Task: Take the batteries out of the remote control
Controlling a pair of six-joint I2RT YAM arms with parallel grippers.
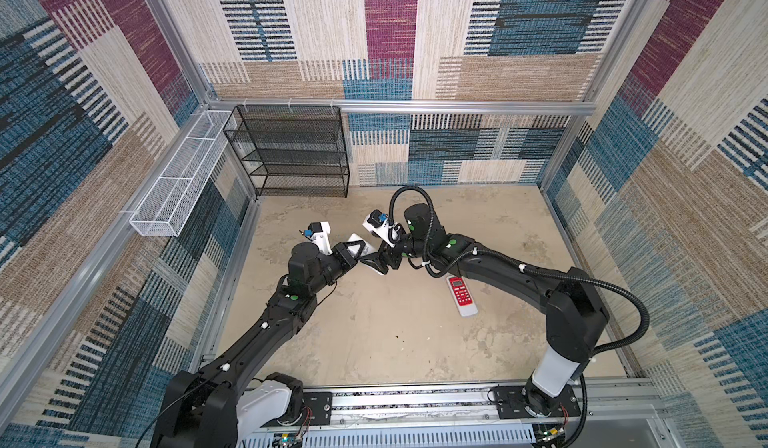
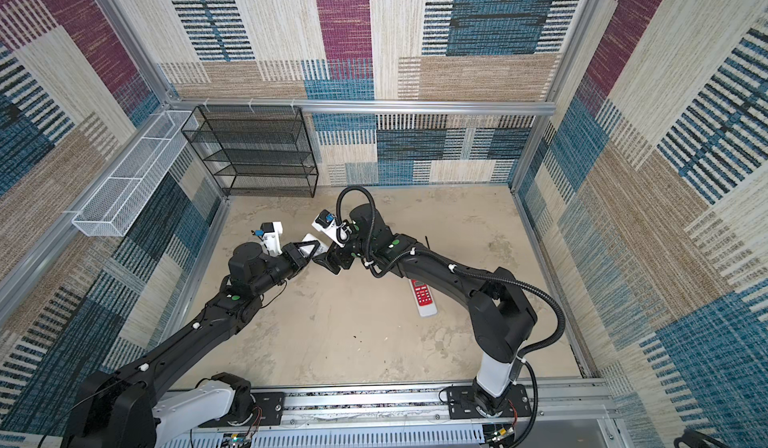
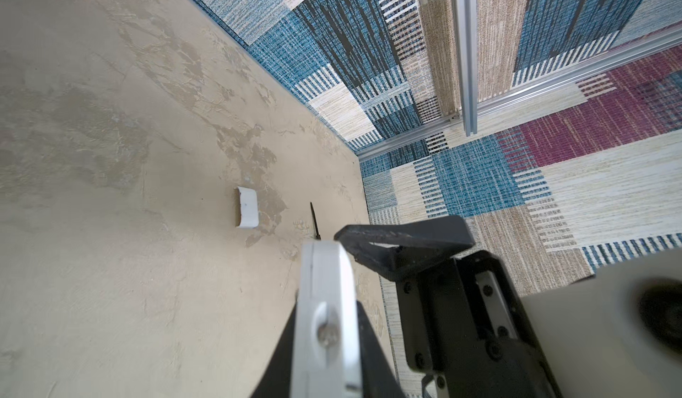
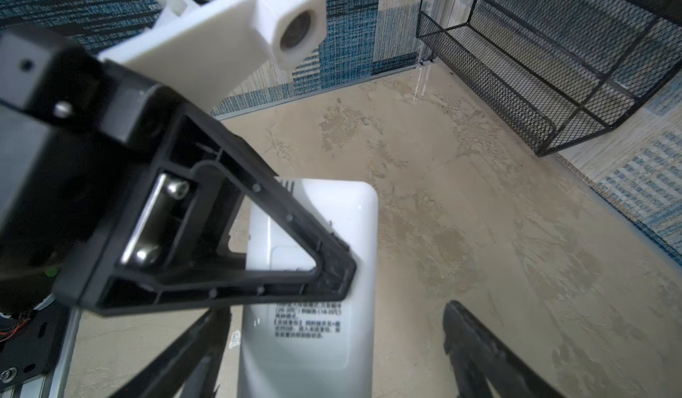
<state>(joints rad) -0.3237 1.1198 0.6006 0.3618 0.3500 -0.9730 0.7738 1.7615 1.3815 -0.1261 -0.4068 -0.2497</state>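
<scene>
Patchwork woven panels in blue, plum and tan are enclosing a mottled beige tabletop (image 1: 374, 342) on three sides. At eleven o'clock a black mesh shelf (image 1: 291, 151) is standing against the back wall, and at nine o'clock a white wire basket (image 1: 174, 176) is hanging on the frame. Near the centre the left gripper (image 1: 351, 254) is clamping the white remote (image 4: 360, 222), its labelled back showing. The right gripper (image 4: 336, 313) is gaping wide around the remote's end without pinching it. A red-faced remote (image 1: 461, 296) is lying flat at four o'clock of them. A small white cover (image 3: 246, 208) is lying alone on the tabletop.
</scene>
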